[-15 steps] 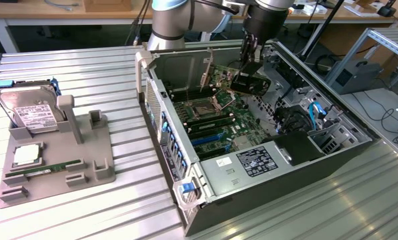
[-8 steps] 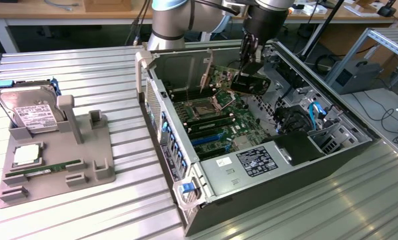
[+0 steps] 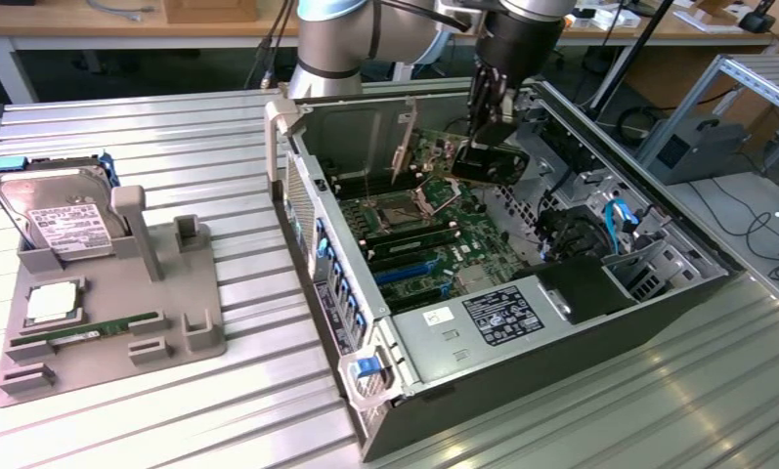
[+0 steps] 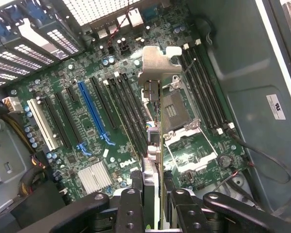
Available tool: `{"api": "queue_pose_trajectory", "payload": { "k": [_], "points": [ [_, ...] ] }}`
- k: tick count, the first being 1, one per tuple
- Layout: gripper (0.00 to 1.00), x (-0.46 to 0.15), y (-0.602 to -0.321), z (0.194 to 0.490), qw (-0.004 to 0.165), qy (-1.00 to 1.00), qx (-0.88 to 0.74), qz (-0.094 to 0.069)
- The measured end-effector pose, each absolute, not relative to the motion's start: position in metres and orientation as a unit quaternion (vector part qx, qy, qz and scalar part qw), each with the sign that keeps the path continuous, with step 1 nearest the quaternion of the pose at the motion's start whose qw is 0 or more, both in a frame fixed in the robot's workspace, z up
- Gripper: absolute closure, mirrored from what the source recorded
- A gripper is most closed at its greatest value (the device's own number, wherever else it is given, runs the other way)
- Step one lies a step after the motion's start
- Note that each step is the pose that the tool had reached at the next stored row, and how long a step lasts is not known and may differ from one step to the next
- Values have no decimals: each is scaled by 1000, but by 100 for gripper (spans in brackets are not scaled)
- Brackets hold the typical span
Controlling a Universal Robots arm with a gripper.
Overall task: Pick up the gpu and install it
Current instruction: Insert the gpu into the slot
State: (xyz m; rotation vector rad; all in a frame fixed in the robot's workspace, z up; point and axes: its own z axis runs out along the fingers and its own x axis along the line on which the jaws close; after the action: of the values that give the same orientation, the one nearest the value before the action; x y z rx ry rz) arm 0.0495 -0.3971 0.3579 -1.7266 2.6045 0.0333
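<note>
Clamping the gpu (image 3: 485,163) between its fingers, the hand (image 3: 490,130) hangs inside the open computer case (image 3: 559,391). The card is on edge, just above the motherboard (image 3: 422,234), at the case's far end beside the CPU socket (image 3: 399,208).

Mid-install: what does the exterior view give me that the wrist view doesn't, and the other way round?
Exterior view: the hard drive and memory stick sitting in the grey fixture on the exterior view's left, outside the case. Wrist view: the blue slot and finned heatsink on the board, and the silver bracket of the gpu, edge-on. Both: the claw shut on the gpu above the motherboard.
</note>
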Motion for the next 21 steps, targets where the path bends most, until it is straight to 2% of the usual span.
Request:
{"api": "queue_pose_trajectory", "payload": {
  "k": [21],
  "points": [
    [73, 49, -397, 357, 8, 793, -609, 11]
  ]
}}
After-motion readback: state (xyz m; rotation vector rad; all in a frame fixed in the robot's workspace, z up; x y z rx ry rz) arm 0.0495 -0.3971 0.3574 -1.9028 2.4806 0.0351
